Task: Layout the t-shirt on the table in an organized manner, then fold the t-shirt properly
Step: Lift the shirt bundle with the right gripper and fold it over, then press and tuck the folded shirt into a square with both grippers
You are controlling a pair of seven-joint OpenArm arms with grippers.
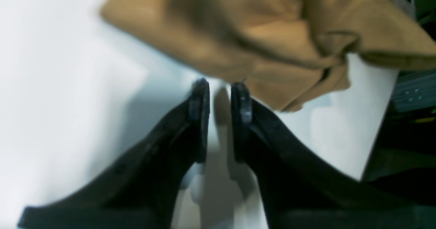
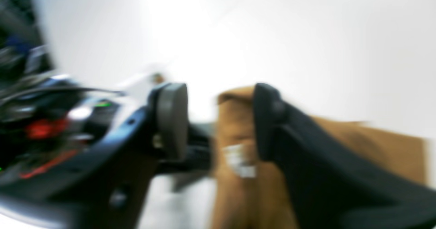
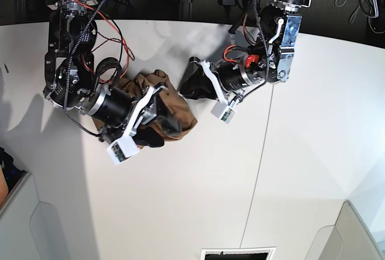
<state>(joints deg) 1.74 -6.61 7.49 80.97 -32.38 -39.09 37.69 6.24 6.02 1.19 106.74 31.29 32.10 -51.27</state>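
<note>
left fingers (image 1: 219,89): narrow gap, empty, shirt (image 1: 259,35) just ahead
right fingers (image 2: 219,120): parted, empty, above the shirt
bench (image 3: 198,206): shirt bunched, right arm nearer

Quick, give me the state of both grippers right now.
Left gripper: jaws slightly apart, holding nothing, just short of the t-shirt.
Right gripper: jaws apart, nothing between them, above the t-shirt.

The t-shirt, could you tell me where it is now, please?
In the base view the t-shirt lies bunched on the table, upper left of centre, between both tools.
</note>
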